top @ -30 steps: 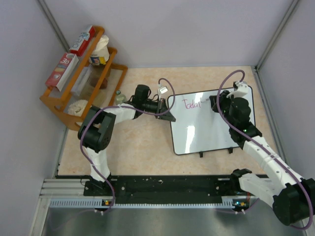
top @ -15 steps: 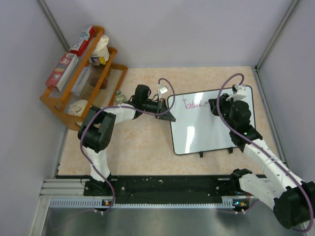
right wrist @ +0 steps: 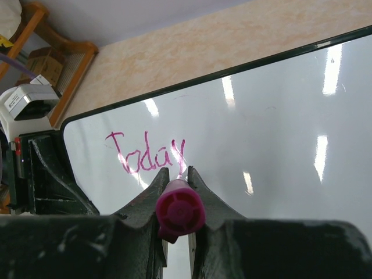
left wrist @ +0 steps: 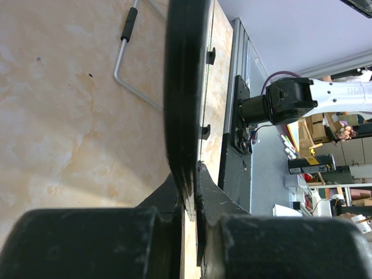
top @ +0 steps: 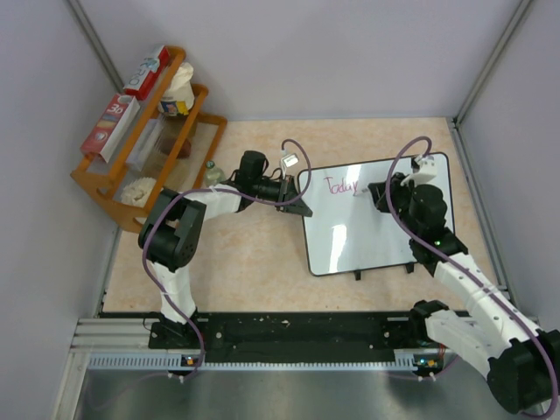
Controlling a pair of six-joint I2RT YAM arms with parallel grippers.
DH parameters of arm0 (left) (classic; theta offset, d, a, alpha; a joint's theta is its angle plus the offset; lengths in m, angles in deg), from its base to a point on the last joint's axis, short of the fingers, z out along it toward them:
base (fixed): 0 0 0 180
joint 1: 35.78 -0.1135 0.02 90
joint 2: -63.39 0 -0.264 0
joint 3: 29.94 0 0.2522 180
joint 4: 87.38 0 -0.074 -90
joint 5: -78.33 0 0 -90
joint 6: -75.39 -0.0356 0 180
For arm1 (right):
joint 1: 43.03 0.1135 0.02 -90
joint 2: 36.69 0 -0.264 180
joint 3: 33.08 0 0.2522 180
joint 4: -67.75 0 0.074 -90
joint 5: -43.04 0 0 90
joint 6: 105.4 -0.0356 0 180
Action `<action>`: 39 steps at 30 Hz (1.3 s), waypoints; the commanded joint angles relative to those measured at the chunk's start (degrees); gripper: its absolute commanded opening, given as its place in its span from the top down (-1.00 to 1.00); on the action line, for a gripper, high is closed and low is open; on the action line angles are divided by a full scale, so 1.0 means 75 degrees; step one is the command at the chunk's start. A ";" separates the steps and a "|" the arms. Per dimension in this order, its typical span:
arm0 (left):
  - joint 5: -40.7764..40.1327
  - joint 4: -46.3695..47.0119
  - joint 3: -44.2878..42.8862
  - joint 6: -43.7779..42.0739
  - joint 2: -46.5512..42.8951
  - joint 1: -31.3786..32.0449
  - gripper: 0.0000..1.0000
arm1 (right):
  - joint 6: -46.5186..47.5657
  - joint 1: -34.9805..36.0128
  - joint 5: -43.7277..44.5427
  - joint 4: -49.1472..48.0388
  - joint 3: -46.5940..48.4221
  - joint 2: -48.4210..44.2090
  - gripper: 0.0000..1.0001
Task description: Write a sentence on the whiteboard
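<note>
The white, black-framed whiteboard bears pink-magenta handwriting; the marker is magenta.

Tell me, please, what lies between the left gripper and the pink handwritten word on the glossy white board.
Only a bare strip of the glossy white black-framed board; the right wrist view shows it between the left gripper and the pink handwritten word.

Left pincer clamped on whiteboard black edge; board edge-on over tan table.
</note>
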 commanded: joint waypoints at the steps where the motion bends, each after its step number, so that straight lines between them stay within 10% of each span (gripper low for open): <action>1: 0.0019 -0.0230 0.0227 -0.0549 0.0065 0.0184 1.00 | 0.0144 -0.0062 -0.0239 0.0171 -0.0181 -0.0085 1.00; 39: -0.0040 -0.0465 0.0661 -0.0912 -0.0264 0.0114 1.00 | -0.0055 -0.1046 -0.1528 0.0804 0.0475 -0.0672 1.00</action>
